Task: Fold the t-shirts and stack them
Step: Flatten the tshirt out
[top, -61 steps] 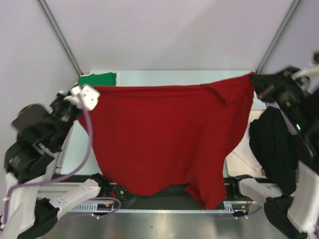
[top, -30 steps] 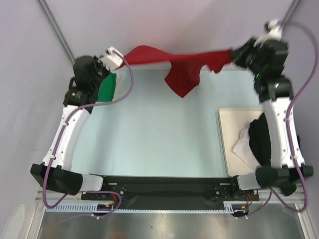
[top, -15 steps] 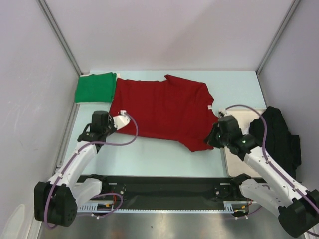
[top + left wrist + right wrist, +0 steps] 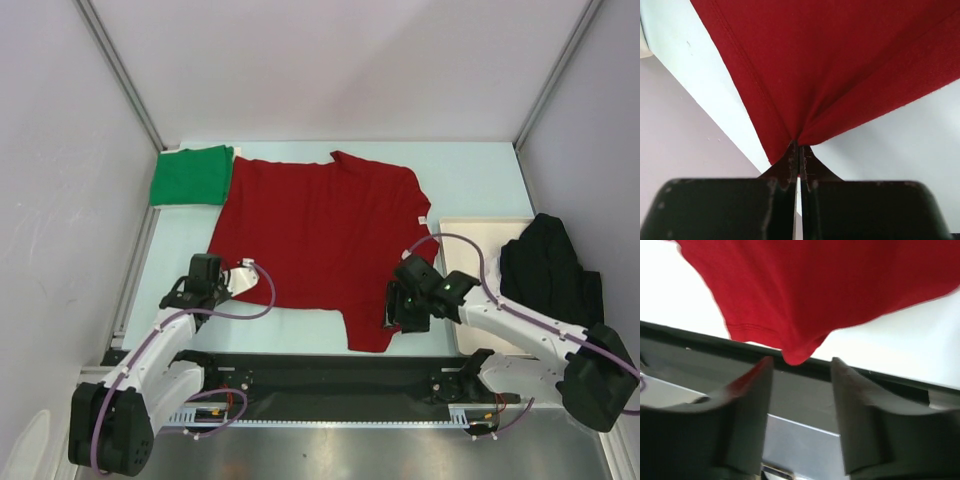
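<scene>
Nearest the bases, the left gripper (image 4: pixel 799 148) was pressed together on the near left corner of the red t-shirt (image 4: pixel 320 225). The right gripper (image 4: pixel 800 365) stood spread, with the near right corner loose between its fingertips. The shirt looked light, limp and quick to wrinkle, best pinched at corners or shoulders. It lay spread across the table (image 4: pixel 290 330), and the folded green t-shirt (image 4: pixel 190 175) sat just beside its far left corner.

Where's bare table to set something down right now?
Free: far-right table corner between red t-shirt and board; near strip below the red hem, between left tool and right tool. Crowded: far-left by green t-shirt; black garment covers the board's right.
</scene>
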Controlling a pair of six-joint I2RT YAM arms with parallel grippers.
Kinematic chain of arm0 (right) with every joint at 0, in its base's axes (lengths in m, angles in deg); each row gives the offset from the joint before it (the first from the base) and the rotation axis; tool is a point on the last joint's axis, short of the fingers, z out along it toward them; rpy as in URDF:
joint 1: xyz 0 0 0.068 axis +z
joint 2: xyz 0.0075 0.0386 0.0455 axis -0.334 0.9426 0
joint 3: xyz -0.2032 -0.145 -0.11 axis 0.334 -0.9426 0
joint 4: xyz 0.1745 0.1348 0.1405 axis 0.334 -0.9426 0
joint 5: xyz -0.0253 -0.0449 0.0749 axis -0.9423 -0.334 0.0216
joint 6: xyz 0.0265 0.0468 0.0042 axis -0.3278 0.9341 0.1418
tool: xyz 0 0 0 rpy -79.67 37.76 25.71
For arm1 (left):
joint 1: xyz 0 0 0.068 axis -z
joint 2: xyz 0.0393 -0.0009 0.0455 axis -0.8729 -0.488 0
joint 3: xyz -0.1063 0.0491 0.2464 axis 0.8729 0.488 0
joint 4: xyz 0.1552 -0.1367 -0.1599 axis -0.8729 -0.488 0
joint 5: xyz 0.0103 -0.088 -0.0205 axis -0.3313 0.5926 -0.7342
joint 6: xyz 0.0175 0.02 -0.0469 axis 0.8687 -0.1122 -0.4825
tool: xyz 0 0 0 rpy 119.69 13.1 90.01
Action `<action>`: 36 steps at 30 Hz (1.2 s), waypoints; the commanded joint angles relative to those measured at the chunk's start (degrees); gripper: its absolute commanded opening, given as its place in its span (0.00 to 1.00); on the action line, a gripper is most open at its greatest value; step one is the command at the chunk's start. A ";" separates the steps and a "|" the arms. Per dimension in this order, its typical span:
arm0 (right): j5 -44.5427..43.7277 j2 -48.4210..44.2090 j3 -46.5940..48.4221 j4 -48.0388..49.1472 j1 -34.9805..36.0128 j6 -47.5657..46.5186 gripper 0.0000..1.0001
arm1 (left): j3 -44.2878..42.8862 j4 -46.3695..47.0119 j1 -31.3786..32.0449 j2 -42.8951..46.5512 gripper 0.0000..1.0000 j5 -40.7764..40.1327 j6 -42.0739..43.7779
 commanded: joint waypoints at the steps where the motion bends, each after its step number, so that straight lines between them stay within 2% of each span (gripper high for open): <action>1: -8.76 -2.41 6.20 -8.69 -0.41 0.39 0.61 | -1.14 -0.57 -0.64 0.23 0.00 -2.98 1.09; 4: -10.47 -6.28 3.05 -6.26 -5.13 1.54 0.66 | -1.67 -0.30 -0.64 -0.65 0.00 -3.42 0.22; 7: -9.33 -4.02 -1.35 -0.37 -11.54 1.10 0.65 | -2.54 -0.13 -0.64 -2.06 0.00 -2.90 -1.10; 13: -9.59 0.39 -4.25 6.67 -14.83 0.39 0.54 | -3.60 -0.91 -0.64 -2.94 0.00 -2.72 -2.16; 14: -9.06 1.09 -4.78 7.55 -14.91 0.57 0.50 | -3.78 -1.18 -0.64 -3.11 0.01 -2.63 -2.68; 15: -9.15 1.53 -5.65 9.04 -15.09 0.65 0.39 | -3.95 -1.27 -0.64 -3.20 0.00 -2.54 -2.77; 17: -8.80 2.50 -6.45 9.66 -15.70 0.74 0.27 | -4.48 -2.14 -0.64 -3.12 0.00 -2.63 -3.47; 18: -8.62 2.41 -6.89 9.84 -15.88 0.74 0.15 | -4.66 -2.58 -0.64 -3.03 0.00 -2.63 -3.83; 20: -8.53 0.15 -7.60 9.32 -15.88 0.74 0.03 | -5.45 -5.22 -0.73 -1.72 0.00 -1.93 -4.35; 21: -8.71 -1.00 -7.60 7.75 -15.97 0.92 0.00 | -5.80 -6.36 -0.73 -1.19 0.00 -1.49 -4.27; 23: -8.79 -4.77 -6.90 5.20 -15.97 1.97 0.00 | -5.98 -9.87 -0.64 0.30 0.00 -1.22 -4.44; 27: -9.49 -15.85 -3.65 -5.94 -14.66 6.01 0.00 | -6.68 -17.86 -0.64 4.07 0.01 -0.27 -4.88; 28: -10.19 -20.22 -2.60 -8.24 -12.82 7.23 0.00 | -7.81 -22.58 -0.64 5.22 0.00 0.26 -4.97; 31: -12.31 -25.78 1.62 -16.51 -9.57 11.37 0.00 | -11.32 -31.40 -0.64 9.18 0.00 2.03 -5.41; 36: -10.91 -28.96 6.46 -25.48 -6.74 15.16 0.00 | -16.78 -39.93 -0.73 12.00 0.00 2.82 -5.85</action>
